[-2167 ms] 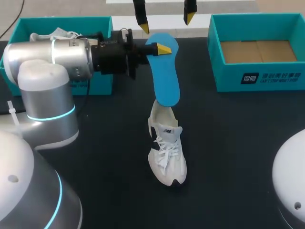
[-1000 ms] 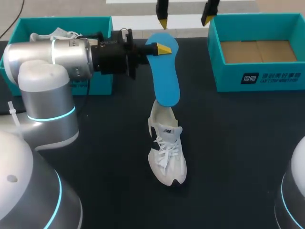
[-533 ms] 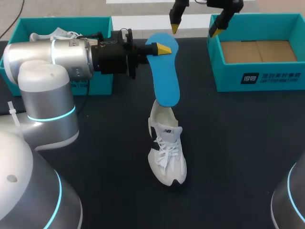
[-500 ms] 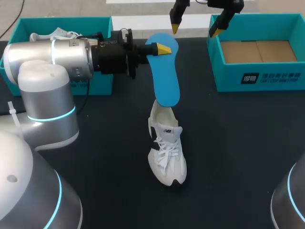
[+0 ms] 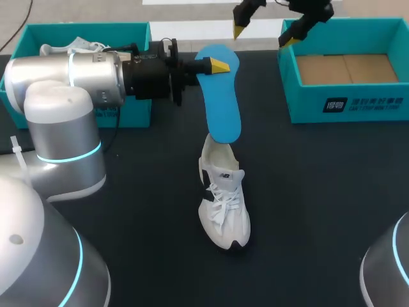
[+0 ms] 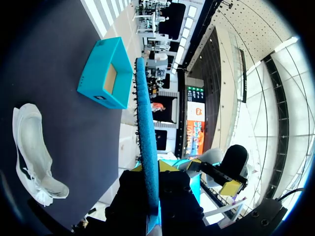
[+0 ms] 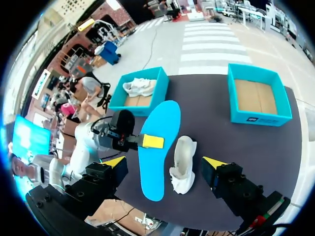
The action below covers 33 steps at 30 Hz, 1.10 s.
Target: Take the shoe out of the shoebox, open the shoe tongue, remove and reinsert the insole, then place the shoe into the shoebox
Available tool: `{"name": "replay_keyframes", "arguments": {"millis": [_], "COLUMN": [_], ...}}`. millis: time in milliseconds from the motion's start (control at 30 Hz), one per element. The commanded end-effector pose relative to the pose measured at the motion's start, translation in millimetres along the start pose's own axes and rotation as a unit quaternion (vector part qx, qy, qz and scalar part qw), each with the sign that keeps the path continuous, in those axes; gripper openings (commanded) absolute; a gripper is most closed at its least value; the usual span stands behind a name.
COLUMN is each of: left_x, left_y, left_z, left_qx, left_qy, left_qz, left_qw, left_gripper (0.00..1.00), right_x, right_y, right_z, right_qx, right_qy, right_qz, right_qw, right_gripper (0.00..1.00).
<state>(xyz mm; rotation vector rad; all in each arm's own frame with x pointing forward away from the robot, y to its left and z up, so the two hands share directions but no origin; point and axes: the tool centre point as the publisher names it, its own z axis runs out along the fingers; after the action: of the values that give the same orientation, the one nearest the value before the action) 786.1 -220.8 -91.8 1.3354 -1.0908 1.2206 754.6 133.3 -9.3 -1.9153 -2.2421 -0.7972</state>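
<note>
A blue insole hangs toe-down over the white shoe, which lies on the dark table. My left gripper is shut on the insole's upper end. From the left wrist the insole shows edge-on between the fingers, with the shoe below. My right gripper is open and empty, high over the table's far edge. It looks down on the insole, the shoe and the left gripper.
An empty teal shoebox stands at the far right, also seen as the box. A second teal box at the far left holds another white shoe. My left arm spans the table's left side.
My right gripper has drifted right along the far edge and turned. The left arm, insole and shoe have not moved.
</note>
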Motion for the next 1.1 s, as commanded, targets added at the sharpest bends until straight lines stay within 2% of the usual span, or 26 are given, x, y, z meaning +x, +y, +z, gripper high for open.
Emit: {"name": "replay_keyframes", "arguments": {"millis": [33,233,300,433,1100], "left_x": [-0.4,-0.4,-0.4,-0.4,-0.4], "left_y": [1,1,1,1,1], "left_z": [-1,-1,-1,-1,-1], "left_qx": [0.0,0.0,0.0,0.0,0.0], "left_qy": [-0.001,-0.001,-0.001,-0.001,-0.001], "left_qz": [0.0,0.0,0.0,0.0,0.0], "left_qw": [1.0,1.0,1.0,1.0,1.0], "left_gripper": [0.0,0.0,0.0,0.0,0.0], "right_x": [-15.4,-21.2,-22.8,-22.9,-23.7], "right_y": [-4.9,-5.4,-5.3,-8.7,-10.2], "right_z": [6,13,16,26,29], "right_qx": [0.01,0.019,0.009,0.016,0.022], "right_qy": [0.137,0.173,0.198,0.251,0.252], "right_qz": [-0.007,-0.017,-0.016,-0.026,-0.026], "right_qw": [0.99,0.985,0.98,0.968,0.967], "right_gripper": [1.0,1.0,1.0,1.0,1.0]}}
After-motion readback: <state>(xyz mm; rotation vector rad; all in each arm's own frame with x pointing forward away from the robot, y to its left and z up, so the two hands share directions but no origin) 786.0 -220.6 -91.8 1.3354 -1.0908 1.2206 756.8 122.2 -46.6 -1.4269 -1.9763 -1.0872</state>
